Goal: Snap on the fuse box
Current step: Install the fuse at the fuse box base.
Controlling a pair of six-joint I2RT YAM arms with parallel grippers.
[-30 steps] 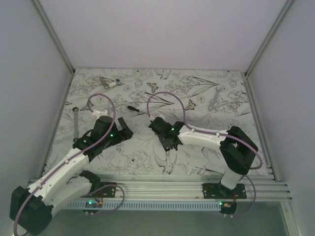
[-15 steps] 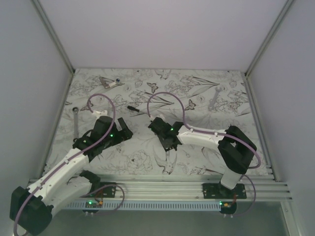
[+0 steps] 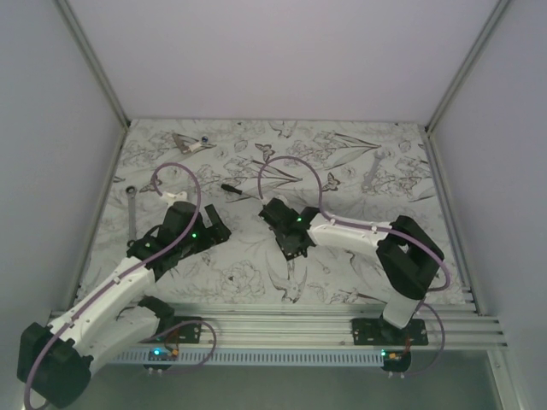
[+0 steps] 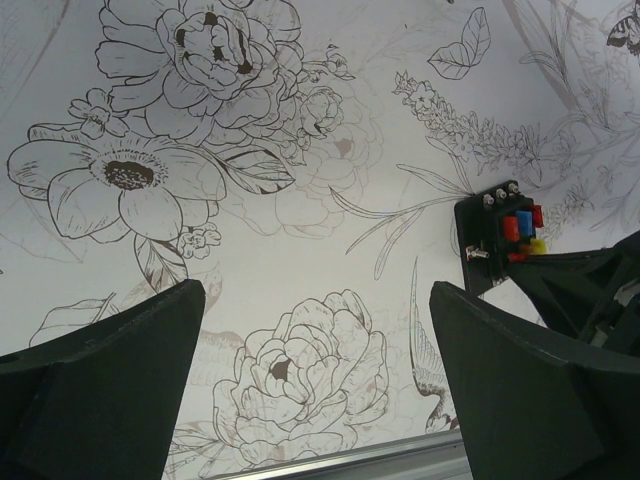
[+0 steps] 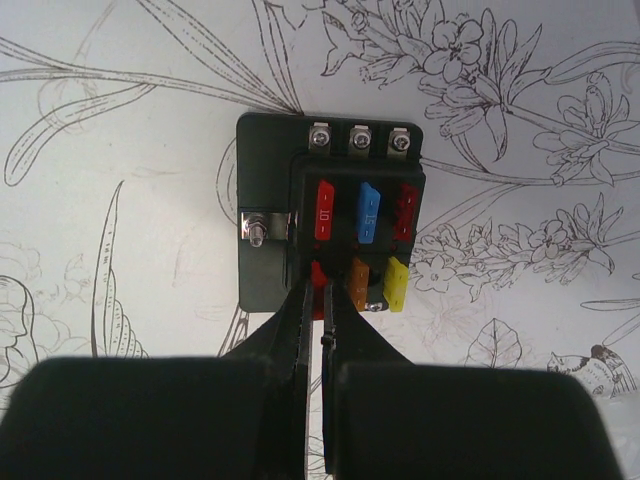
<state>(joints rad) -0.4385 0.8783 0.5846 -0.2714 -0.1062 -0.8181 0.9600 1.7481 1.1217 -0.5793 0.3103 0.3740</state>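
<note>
Right wrist: right claw pinched shut, tips on red fuse at 7 o'clock of small black square plastic fuse box, at tabletop centre. The arm had edged toward 11 o'clock, likely pressing; left claw wide.

Over floral table: left gripper, right gripper apart; wrench near left edge.

Can't see the near edge of the fuse box from the right wrist: buried under the pressed-together tips of the right gripper, and half of a red fuse with it. From above, impossible to separate box from gripper. On the left wrist, cropped at the bottom edge: both fingers of the left gripper.
</note>
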